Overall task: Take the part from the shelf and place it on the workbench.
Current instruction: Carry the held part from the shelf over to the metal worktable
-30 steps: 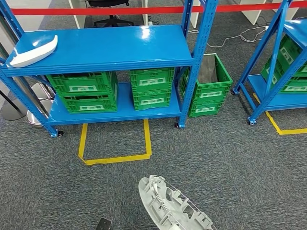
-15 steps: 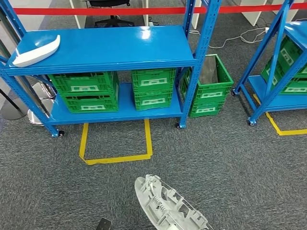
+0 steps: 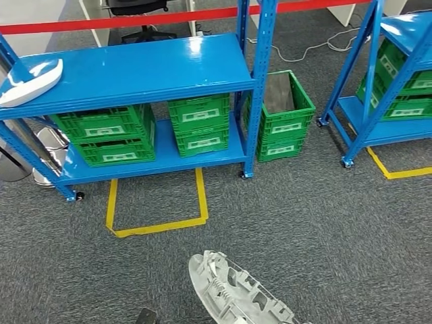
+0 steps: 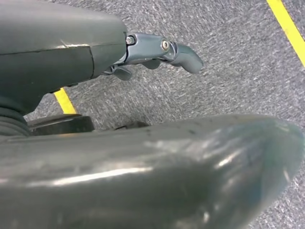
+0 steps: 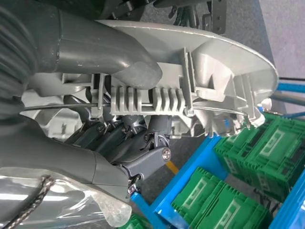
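Observation:
A pale grey ribbed plastic part juts into the bottom middle of the head view, above the carpet. The right wrist view shows my right hand gripping that part, thumb on one face and dark fingers curled under the other. My left hand hangs over the carpet with its fingers stretched out and nothing in it. The blue shelf stands a few steps ahead, with a second white part lying at its left end.
Green crates sit on the shelf's lower level and another green crate stands on the floor beside it. A second blue shelf stands at the right. Yellow tape marks a square on the grey carpet.
The whole picture has slid left, so the camera has turned to the right. The held part stays at the bottom middle of the head view, still gripped by my right hand.

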